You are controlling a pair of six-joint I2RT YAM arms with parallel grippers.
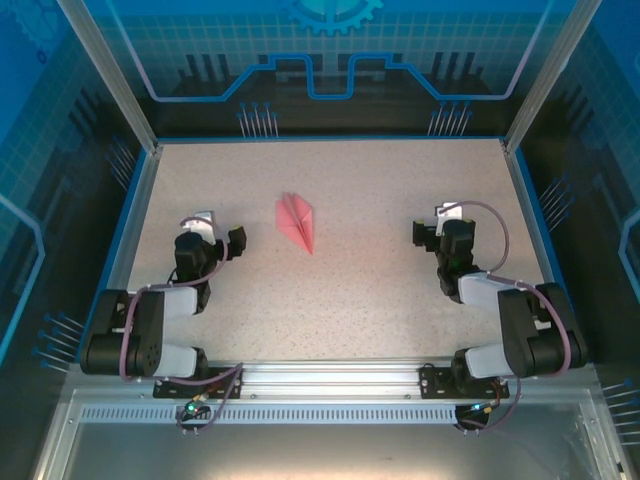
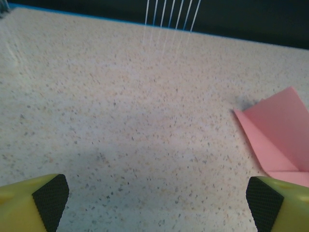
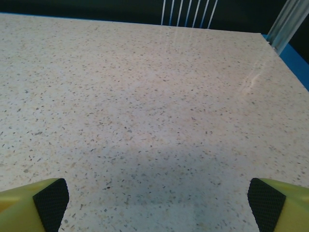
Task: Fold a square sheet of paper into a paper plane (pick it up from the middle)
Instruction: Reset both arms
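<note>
The paper plane (image 1: 297, 221) lies flat on the speckled table (image 1: 360, 300), just left of centre in the top view, its point toward the bottom. Open tabletop separates it from both arms. The left gripper (image 1: 222, 230) and right gripper (image 1: 437, 224) flank it, jaws spread wide, gripping nothing.

Both arms tucked low, left gripper (image 2: 157, 205) jaws wide apart, right gripper (image 3: 159, 205) likewise
</note>
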